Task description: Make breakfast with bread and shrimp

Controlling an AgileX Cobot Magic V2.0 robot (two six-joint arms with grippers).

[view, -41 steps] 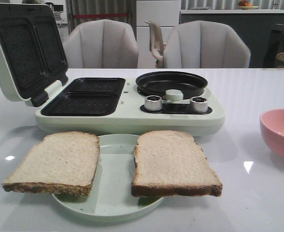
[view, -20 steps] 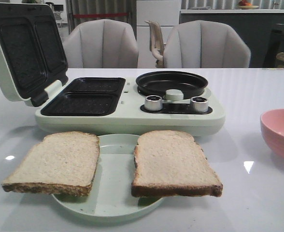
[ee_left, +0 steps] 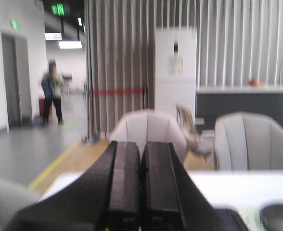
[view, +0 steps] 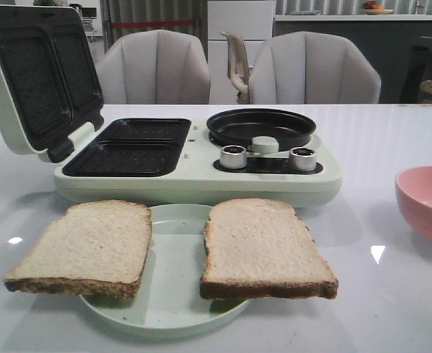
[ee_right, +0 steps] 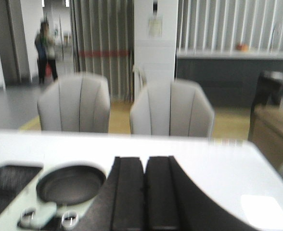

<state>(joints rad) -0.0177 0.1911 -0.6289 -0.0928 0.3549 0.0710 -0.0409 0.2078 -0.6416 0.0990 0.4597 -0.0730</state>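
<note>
Two slices of bread lie on a pale green plate (view: 173,294) near the table's front: one slice (view: 84,246) overhangs its left rim, the other slice (view: 264,248) its right. The shrimp is out of view. Neither gripper shows in the front view. In the left wrist view my left gripper (ee_left: 141,145) is shut with nothing between its pads, held above the table and facing the chairs. My right gripper (ee_right: 144,160) is likewise shut and empty, raised above the table with the round pan (ee_right: 70,184) in front of it.
A pale green breakfast maker (view: 201,173) stands behind the plate, its lid (view: 36,73) open at the left, black grill plates (view: 131,147) and a round black pan (view: 261,126) on top. A pink bowl (view: 427,202) sits at the right edge. Grey chairs (view: 157,68) stand behind the table.
</note>
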